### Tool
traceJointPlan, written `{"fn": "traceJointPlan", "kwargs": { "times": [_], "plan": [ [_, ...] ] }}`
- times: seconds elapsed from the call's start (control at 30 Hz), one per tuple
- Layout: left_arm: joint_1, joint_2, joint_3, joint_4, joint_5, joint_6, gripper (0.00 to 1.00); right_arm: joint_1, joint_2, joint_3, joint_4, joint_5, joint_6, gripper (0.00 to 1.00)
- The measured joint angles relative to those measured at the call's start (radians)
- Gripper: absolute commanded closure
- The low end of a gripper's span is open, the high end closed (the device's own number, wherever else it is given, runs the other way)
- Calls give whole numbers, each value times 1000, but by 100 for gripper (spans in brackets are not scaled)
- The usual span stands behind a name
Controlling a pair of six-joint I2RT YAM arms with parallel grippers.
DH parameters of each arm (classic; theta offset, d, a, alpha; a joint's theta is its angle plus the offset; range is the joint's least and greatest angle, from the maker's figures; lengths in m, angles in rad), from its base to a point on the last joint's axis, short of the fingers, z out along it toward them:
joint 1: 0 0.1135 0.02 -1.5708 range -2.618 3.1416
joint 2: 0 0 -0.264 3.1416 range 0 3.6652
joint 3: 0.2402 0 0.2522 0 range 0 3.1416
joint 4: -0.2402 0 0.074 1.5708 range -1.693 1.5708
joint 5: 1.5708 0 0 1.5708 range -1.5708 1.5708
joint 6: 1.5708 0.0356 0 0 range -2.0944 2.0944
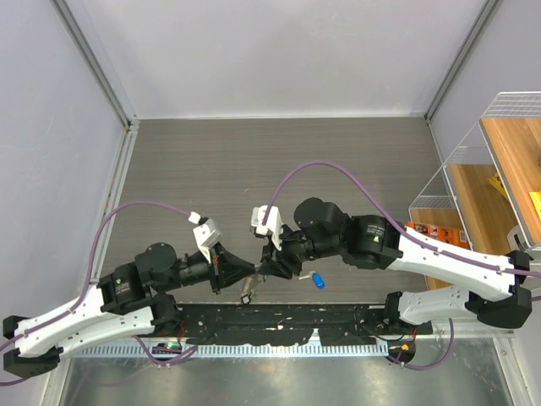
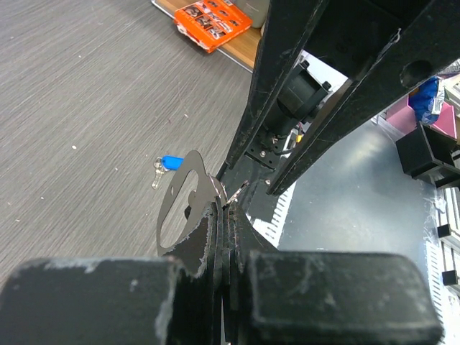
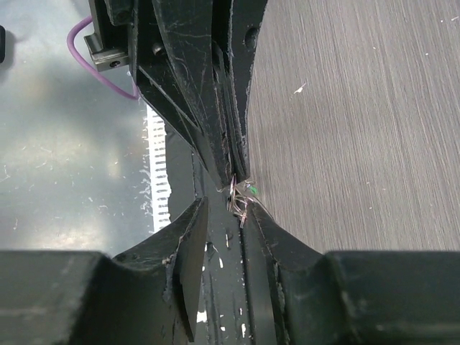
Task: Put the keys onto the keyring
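While the left end effector (image 1: 253,269) is clamped tight on the keyring (image 2: 181,172) over the counter's (image 1: 254,169) near edge, the right end effector (image 3: 230,208) has its jaws a bit apart around that spot, and the blue key (image 1: 318,279) lies loose on the counter, so not done yet.

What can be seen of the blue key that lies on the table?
The blue key is tiny: a bright blue plastic head with a short silvery metal part at one end. It lies flat on the grey wood-grain table, alone, beside the right arm. Only the table touches it; it hangs on no ring and nothing holds it.
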Motion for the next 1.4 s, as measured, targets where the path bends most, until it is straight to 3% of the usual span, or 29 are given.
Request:
{"fn": "traceJointPlan", "kwargs": {
  "times": [0.4, 0.53, 0.63, 0.97, 1.07, 1.2, 1.4],
  "plan": [
    [0, 0, 0, -4, 0, 0, 100, 0, 30, 10, 6, -29, -2, 72],
    [0, 0, 0, -4, 0, 0, 100, 0, 40, 10, 6, -34, -5, 81],
    [0, 0, 0, -5, 2, -1, 100, 0, 43, 10, 6, -37, -14, 94],
    [0, 4, 10, -15, 19, 0, 100, 0, 32, -3, 21, -45, -37, 95],
    [0, -8, 10, -2, 42, 0, 87, 0, -5, -43, 63, -46, -42, 95],
    [0, -52, 8, 43, 57, 5, 62, 2, -82, -100, 111, -48, -42, 94],
    [0, -120, 8, 135, 55, 11, 47, 6, -196, -180, 116, -42, -42, 95]
  ]
}}
